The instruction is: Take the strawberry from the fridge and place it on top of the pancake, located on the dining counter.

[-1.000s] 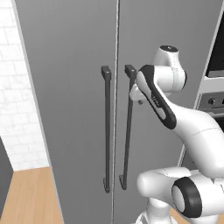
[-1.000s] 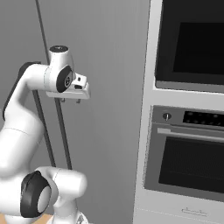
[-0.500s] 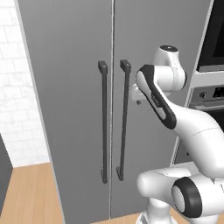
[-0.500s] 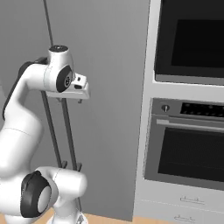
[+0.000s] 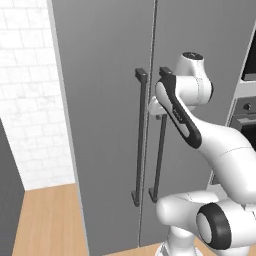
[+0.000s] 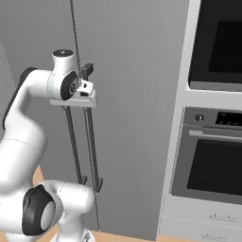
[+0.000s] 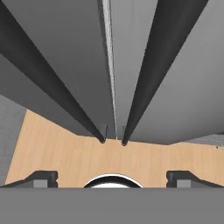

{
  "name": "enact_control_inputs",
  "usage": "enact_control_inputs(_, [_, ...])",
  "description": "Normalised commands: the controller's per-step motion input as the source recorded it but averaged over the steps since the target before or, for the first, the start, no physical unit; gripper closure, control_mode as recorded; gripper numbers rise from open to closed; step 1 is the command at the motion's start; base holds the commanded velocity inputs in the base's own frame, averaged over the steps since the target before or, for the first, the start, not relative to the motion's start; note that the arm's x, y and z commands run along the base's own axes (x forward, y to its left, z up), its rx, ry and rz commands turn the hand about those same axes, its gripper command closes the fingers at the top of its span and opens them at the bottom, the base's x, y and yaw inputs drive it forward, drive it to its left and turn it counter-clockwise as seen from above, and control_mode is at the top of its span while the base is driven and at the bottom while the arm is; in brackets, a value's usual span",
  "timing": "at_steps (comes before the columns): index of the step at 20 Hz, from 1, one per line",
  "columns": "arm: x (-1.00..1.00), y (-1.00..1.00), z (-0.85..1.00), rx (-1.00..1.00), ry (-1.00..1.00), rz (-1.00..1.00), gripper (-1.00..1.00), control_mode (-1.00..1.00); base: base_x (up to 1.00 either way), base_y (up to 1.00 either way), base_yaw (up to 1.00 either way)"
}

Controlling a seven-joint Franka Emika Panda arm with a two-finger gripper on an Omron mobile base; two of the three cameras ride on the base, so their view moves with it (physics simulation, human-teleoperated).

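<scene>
While the fridge (image 5: 115, 125) is shut, the strawberry must be inside it, so it cannot be seen. The gripper (image 7: 111, 177) is spread wide and holds nothing. It sits high up by the top of the two dark handles (image 5: 140, 135), close to the crack where the two doors meet.

In the hand view the two finger tips (image 7: 41, 177) stand far apart, and both handles are in front of them. That could go wrong. If the hand closes now, it closes on air, short of both bars, and then neither door swings out. It might also close on air and slip off the right handle (image 6: 92, 137).

Another worry is the pull. The arm is bent tight near the door, so a hard tug could bump its own elbow or drag the door only a little way.

Some things are hard to tell. In the left base view the white arm covers the top of the right handle, so I cannot see if the fingers touch it. The oven (image 6: 212, 160) is cut off at the edge. The pancake and the dining counter are somewhere else.
</scene>
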Motion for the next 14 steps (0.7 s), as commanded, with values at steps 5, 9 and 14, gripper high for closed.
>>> enact_control_inputs(5, [0.0, 0.0, 0.0, 0.0, 0.0, 0.0, -1.0, 1.0, 0.0, 0.16, 0.0])
enact_control_inputs(9, [0.0, 0.0, 0.0, 0.0, 0.0, 0.0, -1.0, 1.0, -0.17, 0.0, 0.0])
enact_control_inputs(14, [0.0, 0.0, 0.0, 0.0, 0.0, 0.0, -1.0, 1.0, -0.47, 0.0, 0.0])
